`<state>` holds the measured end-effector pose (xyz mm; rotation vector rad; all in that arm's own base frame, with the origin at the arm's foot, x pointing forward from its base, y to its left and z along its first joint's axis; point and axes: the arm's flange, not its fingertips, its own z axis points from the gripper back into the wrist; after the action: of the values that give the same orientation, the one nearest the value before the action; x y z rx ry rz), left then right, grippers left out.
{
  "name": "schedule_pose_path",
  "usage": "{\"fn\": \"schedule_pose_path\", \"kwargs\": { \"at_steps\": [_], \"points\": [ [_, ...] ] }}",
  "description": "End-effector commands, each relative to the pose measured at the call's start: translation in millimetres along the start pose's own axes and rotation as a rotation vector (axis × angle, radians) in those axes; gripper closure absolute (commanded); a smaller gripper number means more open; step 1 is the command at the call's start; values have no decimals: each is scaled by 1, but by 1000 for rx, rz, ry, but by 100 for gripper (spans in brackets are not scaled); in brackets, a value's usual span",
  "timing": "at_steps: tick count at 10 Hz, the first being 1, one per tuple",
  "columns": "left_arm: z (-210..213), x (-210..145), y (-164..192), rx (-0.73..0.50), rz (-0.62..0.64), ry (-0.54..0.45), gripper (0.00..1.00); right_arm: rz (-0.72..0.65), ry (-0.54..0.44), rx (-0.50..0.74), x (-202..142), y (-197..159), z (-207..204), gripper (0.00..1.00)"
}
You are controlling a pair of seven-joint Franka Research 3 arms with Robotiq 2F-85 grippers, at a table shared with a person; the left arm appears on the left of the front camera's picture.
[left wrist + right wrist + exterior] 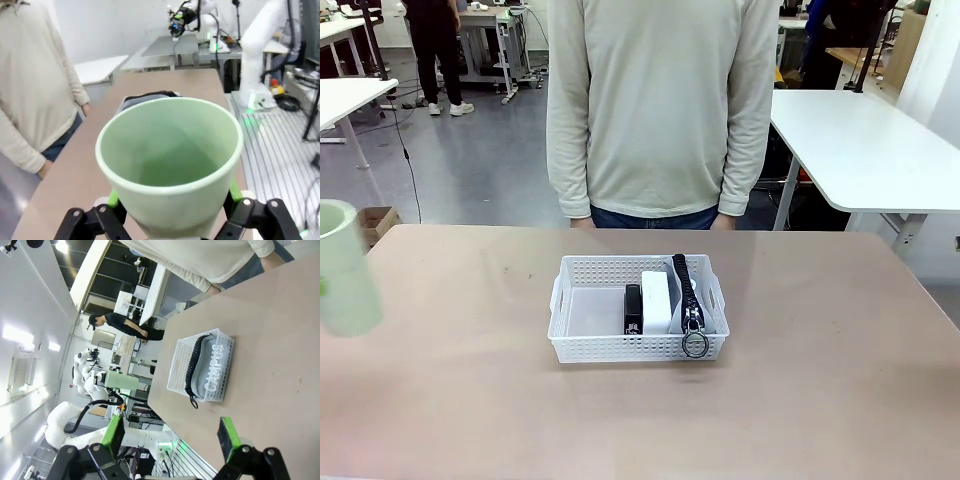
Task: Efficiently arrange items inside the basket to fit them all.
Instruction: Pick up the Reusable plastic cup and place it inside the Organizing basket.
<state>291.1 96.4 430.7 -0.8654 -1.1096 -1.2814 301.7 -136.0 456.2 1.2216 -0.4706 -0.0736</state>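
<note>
One pale green cup (169, 162) is clamped upright between the left gripper's (172, 200) pads, held above the table's left edge; it would best be carried over and lowered into the bare left half of the white perforated basket (582, 347). Three items are packed at the basket's right: one black stapler (633, 306), one white box (656, 300), and one grey zip pouch (689, 292), apparently on edge. The right gripper (171, 437) hangs empty, fingers apart.

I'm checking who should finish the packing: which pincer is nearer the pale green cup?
Left. The left pincer grips the pale green cup, held above the table's left edge. The right pincer hangs open and empty, facing the basket.
</note>
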Motion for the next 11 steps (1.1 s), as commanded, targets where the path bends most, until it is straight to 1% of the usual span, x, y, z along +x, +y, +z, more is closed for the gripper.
{"fn": "schedule_pose_path", "kwargs": {
  "at_steps": [1, 2, 3, 5, 6, 7, 8, 10, 11],
  "points": [
    [-114, 82, -15, 4, 132, 56, 12, 7, -7, 13, 2, 2, -1, 0],
    [-157, 94, -21, -122, 178, 129, 12, 7, -7, 13, 2, 2, -1, 0],
    [-191, 106, -20, -101, 210, 162, 12, 7, -7, 13, 2, 2, -1, 0],
    [-242, 122, -10, -48, 363, 188, 12, 7, -7, 13, 2, 2, -1, 0],
    [-250, 120, -6, -43, 418, 186, 12, 7, -7, 13, 2, 2, -1, 0],
    [-215, 130, -1, -248, 415, 24, 12, 7, -7, 13, 2, 2, -1, 0],
    [-252, 123, -21, -71, 350, 216, 12, 7, -7, 13, 2, 2, -1, 0],
    [-252, 123, -21, -71, 350, 216, 12, 7, -7, 13, 2, 2, -1, 0],
    [-249, 120, -14, -111, 386, 180, 12, 7, -7, 13, 2, 2, -1, 0]
  ]
}}
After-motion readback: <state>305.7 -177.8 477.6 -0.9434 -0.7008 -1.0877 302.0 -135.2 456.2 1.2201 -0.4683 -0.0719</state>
